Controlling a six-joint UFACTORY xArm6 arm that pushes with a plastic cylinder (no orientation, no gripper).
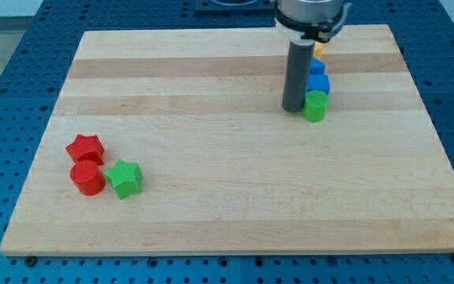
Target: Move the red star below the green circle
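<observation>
The red star (84,147) lies near the view's left edge of the wooden board (235,197), just above a red circle (87,178). The green circle (315,106) stands at the upper right, touching the right side of my rod. My tip (293,108) rests on the board directly left of the green circle, far to the right of the red star.
A green star (124,177) sits right of the red circle. Two blue blocks (318,84) (316,66) and a yellow block (318,49) line up above the green circle, partly hidden by the rod. A blue perforated table surrounds the board.
</observation>
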